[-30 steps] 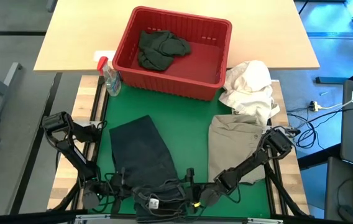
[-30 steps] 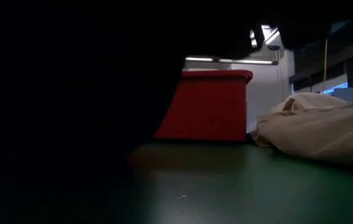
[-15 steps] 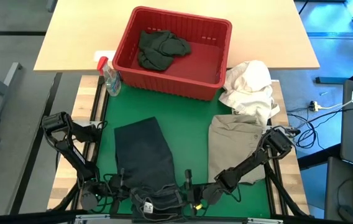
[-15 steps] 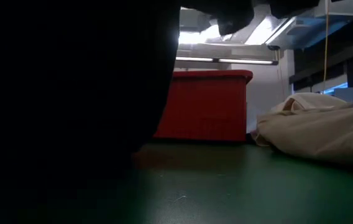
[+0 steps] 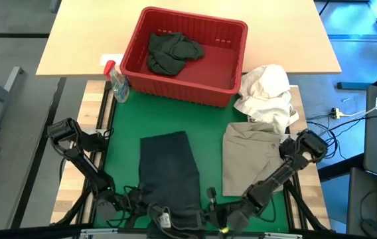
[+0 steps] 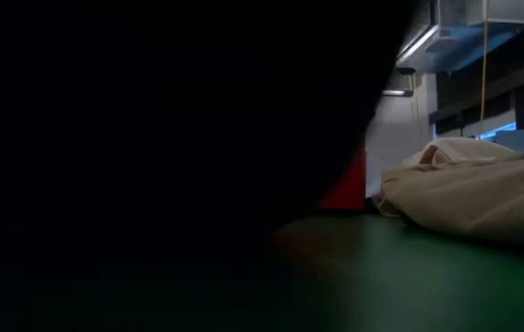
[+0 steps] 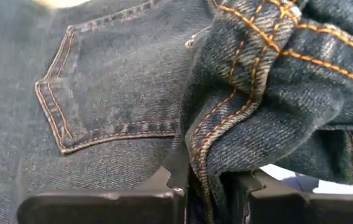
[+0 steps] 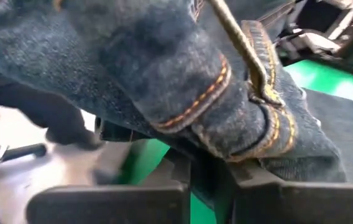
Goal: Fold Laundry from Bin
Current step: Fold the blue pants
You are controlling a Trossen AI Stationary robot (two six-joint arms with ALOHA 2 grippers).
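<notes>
Denim is pinched at both near corners: the left gripper (image 7: pixel 192 186), at about 7 o'clock on the green mat (image 5: pixel 115 133), is clamped on the waistband of the dark jeans (image 5: pixel 170 169), and the right gripper (image 8: pixel 210 180), near 6 o'clock, is closed on the other corner. Gripping both corners probably lets the arms drag and square the garment flat for a fold. At 4 o'clock lies the folded khaki garment (image 5: pixel 251 156), with a white cloth bundle (image 5: pixel 266 93) just beyond it. At 12 o'clock the red basket (image 5: pixel 195 26) holds one crumpled dark garment (image 5: pixel 170 53); a spray bottle (image 5: pixel 117 82) stands beside it.
</notes>
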